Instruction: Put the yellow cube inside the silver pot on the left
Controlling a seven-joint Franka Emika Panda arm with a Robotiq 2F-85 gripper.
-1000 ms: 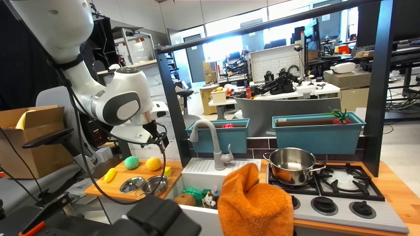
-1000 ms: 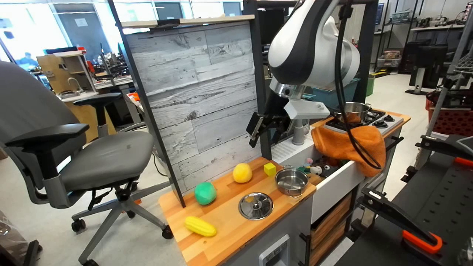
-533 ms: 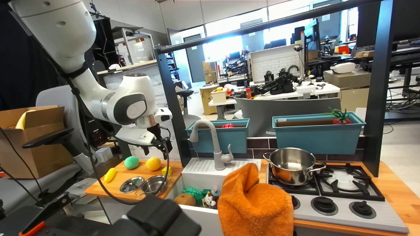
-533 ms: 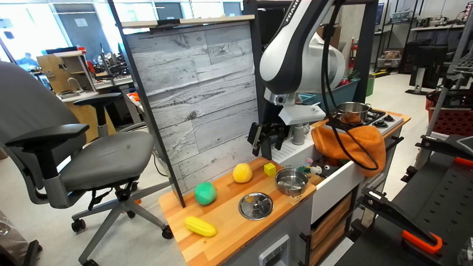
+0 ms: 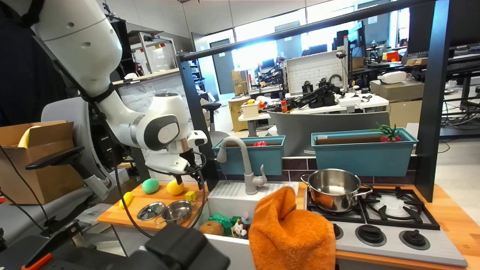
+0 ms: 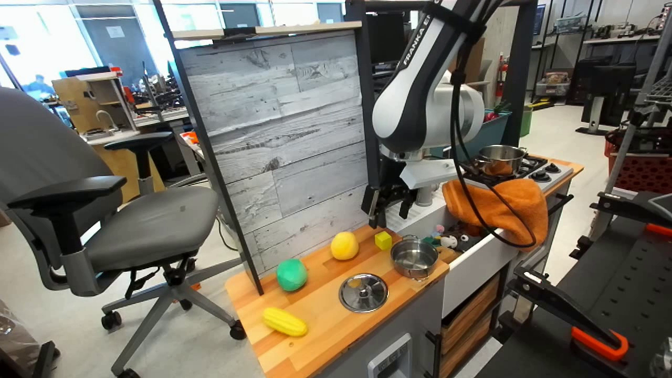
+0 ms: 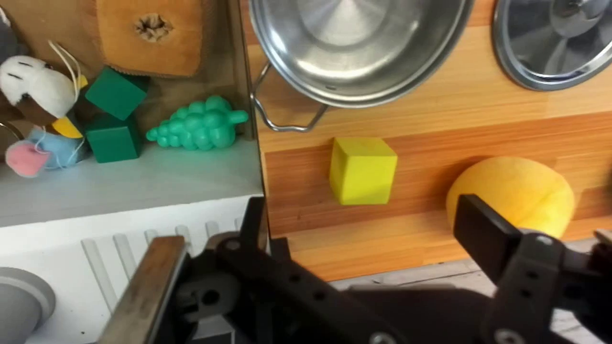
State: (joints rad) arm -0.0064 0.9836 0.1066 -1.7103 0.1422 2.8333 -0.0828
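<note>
One small bright yellow cube [image 7: 364,172]: lay loose on the striped wooden worktop [image 6: 325,304], so your step in hand looked to be the reach, with pick and drop not yet done.
Small silver metal pot with loop handles [image 7: 358,62]: stood near the cube, apart from it, and was likely your target, as the larger silver metal pot [image 5: 333,189] sat on the grey stove [image 5: 393,236], farther right in an exterior view.
Cube's next move: seemed to call for you to centre above it, lower, close, lift and carry it into the small pot.
Black two-finger gripper [image 7: 359,215]: hung above the worktop, its fingers [image 7: 483,234] spread wider than the cube, holding nothing; no contact showed.
Round yellow-orange toy fruit [image 7: 511,193]: one finger overlapped it in the wrist view, so an off-centre descent risked a nudge.
</note>
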